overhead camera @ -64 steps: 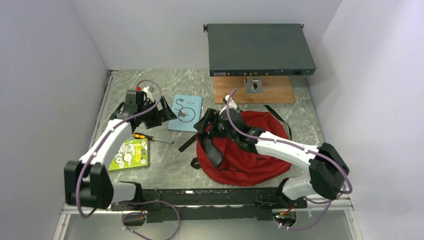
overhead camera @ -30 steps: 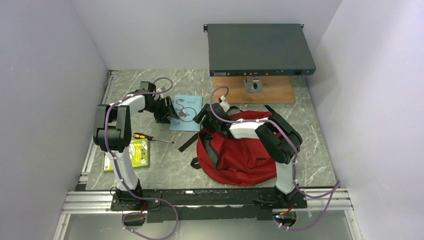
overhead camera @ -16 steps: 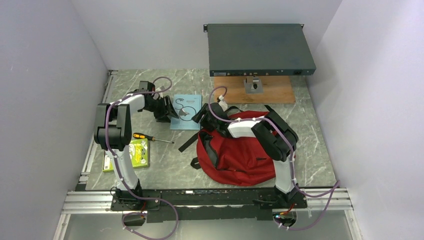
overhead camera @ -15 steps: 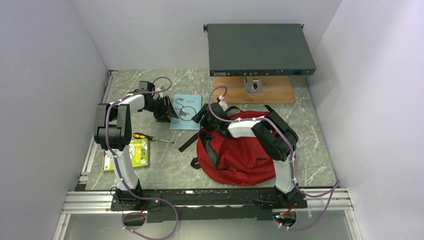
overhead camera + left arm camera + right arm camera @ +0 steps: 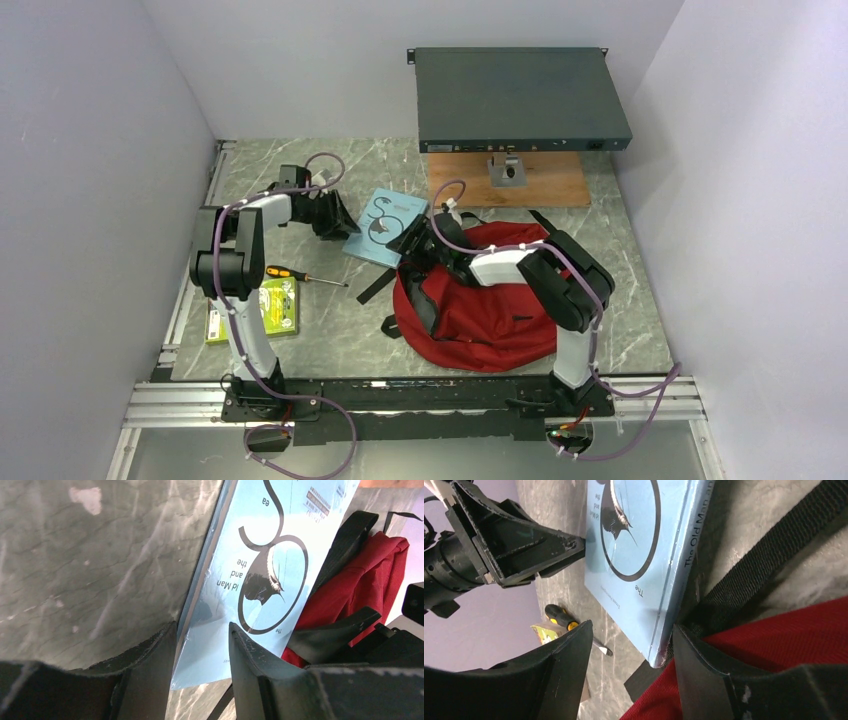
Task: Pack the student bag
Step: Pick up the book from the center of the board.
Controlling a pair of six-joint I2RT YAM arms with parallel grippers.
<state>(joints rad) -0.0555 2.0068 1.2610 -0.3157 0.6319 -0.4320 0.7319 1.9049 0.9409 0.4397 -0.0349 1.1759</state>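
The student bag (image 5: 485, 305) is dark red with black straps and lies right of centre. A light blue book (image 5: 386, 226) lies tilted, its right edge against the bag's black strap (image 5: 769, 555). In the left wrist view the blue book (image 5: 260, 555) has its near corner between the fingers of my left gripper (image 5: 202, 627). The jaws stand apart, and the left gripper (image 5: 338, 215) is at the book's left edge. My right gripper (image 5: 412, 240) is at the bag's upper left. This right gripper (image 5: 631, 626) is open, with the book's other corner (image 5: 659, 655) between its fingers, above red fabric (image 5: 774, 645).
An orange-handled screwdriver (image 5: 300, 275) and a green book (image 5: 255, 310) lie at the left. A dark metal case (image 5: 520, 95) sits on a wooden board (image 5: 505, 185) at the back. White walls close in both sides.
The blue book has slid right and turned, ending against the bag. My left gripper followed it and its jaws narrowed. The right gripper came down to the book's corner by the bag.
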